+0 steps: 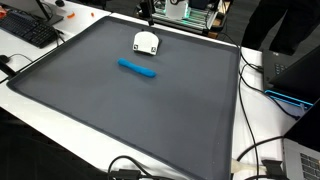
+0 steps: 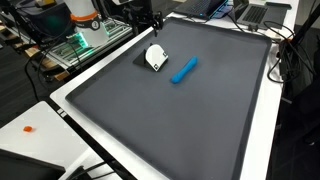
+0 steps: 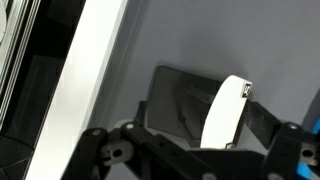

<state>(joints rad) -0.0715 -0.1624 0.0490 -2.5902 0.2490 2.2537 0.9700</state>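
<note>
Hand (image 2: 149, 20) released, empty, above white object (image 1: 146, 42) on dark patch (image 3: 175, 95), blue cylinder (image 1: 137, 68) nearby on grey mat (image 1: 120, 125)

Nothing readable is showing: the small white plastic device (image 1: 146, 42) has just black marks and the blue cylindrical bar (image 1: 137, 68) is looking unmarked.
</note>
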